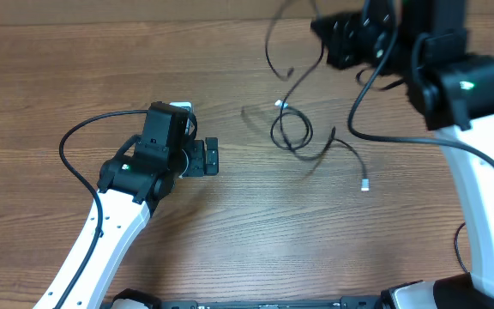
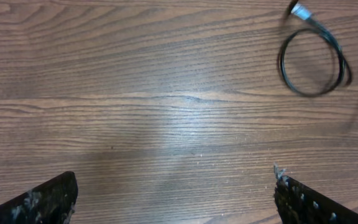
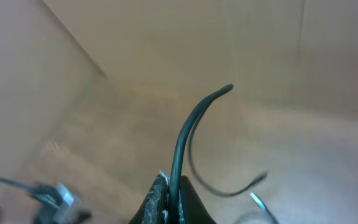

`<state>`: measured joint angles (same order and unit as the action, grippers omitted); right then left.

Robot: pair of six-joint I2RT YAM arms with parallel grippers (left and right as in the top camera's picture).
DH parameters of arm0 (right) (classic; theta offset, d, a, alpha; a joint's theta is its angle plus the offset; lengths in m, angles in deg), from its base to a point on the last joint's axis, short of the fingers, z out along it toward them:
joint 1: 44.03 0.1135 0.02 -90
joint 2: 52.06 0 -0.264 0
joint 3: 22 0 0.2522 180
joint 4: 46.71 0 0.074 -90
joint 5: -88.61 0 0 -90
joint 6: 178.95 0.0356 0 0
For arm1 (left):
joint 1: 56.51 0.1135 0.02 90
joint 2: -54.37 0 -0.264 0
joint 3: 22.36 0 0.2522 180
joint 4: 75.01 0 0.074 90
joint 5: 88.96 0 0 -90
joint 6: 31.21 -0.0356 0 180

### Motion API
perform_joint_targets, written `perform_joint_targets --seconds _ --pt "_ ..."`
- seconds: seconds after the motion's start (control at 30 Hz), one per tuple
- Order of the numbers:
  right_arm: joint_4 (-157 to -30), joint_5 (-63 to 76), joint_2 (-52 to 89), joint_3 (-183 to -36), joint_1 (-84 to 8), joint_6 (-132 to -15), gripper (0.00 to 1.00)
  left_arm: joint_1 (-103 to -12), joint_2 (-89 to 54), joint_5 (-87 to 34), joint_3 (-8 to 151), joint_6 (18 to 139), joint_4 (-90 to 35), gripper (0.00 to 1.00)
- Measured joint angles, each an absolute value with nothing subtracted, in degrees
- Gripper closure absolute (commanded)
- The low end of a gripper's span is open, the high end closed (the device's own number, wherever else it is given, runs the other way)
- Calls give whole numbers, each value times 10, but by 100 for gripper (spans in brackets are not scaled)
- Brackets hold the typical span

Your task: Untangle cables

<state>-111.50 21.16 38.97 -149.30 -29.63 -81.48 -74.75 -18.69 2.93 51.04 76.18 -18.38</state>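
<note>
Overhead, the cables [image 1: 292, 130] lie right of the table's [image 1: 230, 249] middle. They form a small loop with a silver plug [image 1: 280, 105] at its top, and one strand runs off to a second plug near the right arm. A blurred strand climbs from them toward the right gripper [image 1: 343, 41], which hangs over the far edge; this view hides how its jaws stand. The right wrist view settles it: the right gripper [image 3: 169, 208] is clamped tight on one black cable [image 3: 182, 143], which arcs up out of the jaws, with more strands and plugs blurred below.

The left gripper [image 1: 211, 157] sits low, left of the loop and well apart from it. Its wrist view shows the fingers [image 2: 42, 202] spread wide with only wood grain between them, and the loop [image 2: 312, 62] lying ahead at the upper right.

The table is brown wood-grain laminate. Plain beige walls [image 3: 166, 37] stand behind, meeting at a corner in the right wrist view.
</note>
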Motion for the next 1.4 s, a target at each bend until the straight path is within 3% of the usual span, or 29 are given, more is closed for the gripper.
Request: perform_joint_targets --seconds 0.37,1.4 --pt "-1117 204 385 -1660 -296 -815 96 -748 -187 29 510 762 -184 0" --pt "-1300 149 378 -1666 -296 -815 96 -748 -187 29 510 766 -201 0"
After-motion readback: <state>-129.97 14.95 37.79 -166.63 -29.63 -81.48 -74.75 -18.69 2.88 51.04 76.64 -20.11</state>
